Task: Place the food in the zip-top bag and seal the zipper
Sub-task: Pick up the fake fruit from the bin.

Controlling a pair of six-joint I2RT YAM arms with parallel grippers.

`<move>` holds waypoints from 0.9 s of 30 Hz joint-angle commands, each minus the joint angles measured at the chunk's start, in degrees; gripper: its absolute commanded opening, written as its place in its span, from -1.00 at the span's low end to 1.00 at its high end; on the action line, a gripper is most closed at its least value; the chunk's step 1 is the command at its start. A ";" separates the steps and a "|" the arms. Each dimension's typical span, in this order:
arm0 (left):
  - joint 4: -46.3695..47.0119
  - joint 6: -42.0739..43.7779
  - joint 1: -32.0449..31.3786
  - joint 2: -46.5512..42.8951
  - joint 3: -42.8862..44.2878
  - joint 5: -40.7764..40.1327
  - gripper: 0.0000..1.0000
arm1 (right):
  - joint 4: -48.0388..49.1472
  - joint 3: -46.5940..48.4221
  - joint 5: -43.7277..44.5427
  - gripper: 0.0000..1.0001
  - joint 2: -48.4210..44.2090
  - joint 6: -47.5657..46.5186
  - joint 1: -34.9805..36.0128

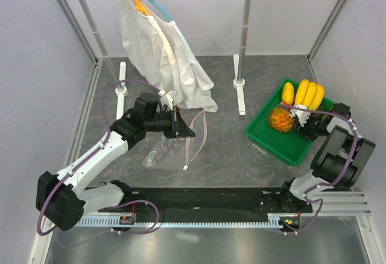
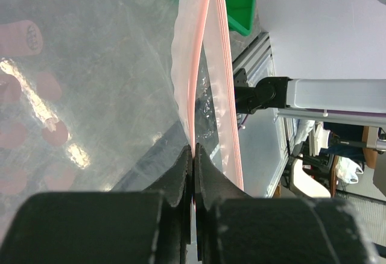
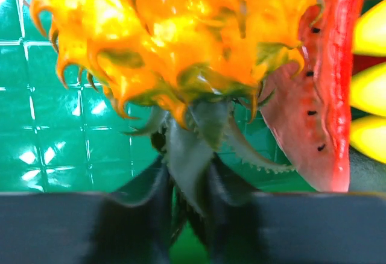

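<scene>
The left gripper (image 2: 193,155) is pinched fully closed on the zipper (image 2: 194,95), the thin pinkish strip running straight up out from between its two black fingers (image 2: 181,173). The clear zip-top bag (image 2: 90,89) spreads away to one side of that strip, and the mouth gapes a little, the two pink edges meeting further out. In the overhead view this gripper (image 1: 181,130) holds the bag's edge raised near the middle of the table (image 1: 241,161), while the rest of the bag (image 1: 160,150) slumps onto the dark surface below it. The left arm reaches up from its base at the near left corner, elbow bent, the wrist turned sideways towards the right.

The right gripper (image 3: 187,198) is closed on the green leaves of the pineapple (image 3: 181,41), one dark finger (image 3: 142,216) against each side of the leaf crown. The orange body lies just beyond the fingertips on the green tray (image 3: 54,131), with the watermelon slice (image 3: 313,95) touching its side. The right arm is folded tight at the table's right edge, its forearm bent back, so the gripper (image 1: 297,119) points into the tray (image 1: 274,143). The banana bunch (image 1: 304,94) lies at the tray's far end, just beside the pineapple (image 1: 280,119).
</scene>
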 commanded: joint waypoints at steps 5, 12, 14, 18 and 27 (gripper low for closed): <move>-1.89 2.85 0.15 -2.00 0.52 0.42 -0.96 | -3.43 2.38 -5.53 -1.00 -5.70 1.56 -0.46; -1.98 2.14 0.15 -2.00 0.69 0.24 -0.96 | -15.10 10.11 -9.22 -1.00 -11.76 1.47 -0.55; -1.98 2.14 0.15 -1.91 0.87 -0.28 -0.96 | -18.80 14.40 -13.25 -1.00 -14.66 2.00 -0.63; -2.77 3.63 0.15 -1.56 1.22 -3.09 -0.96 | -34.51 23.64 -18.80 -1.00 -18.36 1.55 4.09; -2.33 4.17 0.06 0.20 0.87 -3.98 -0.96 | -17.98 26.21 -19.79 -1.00 -31.18 42.73 30.98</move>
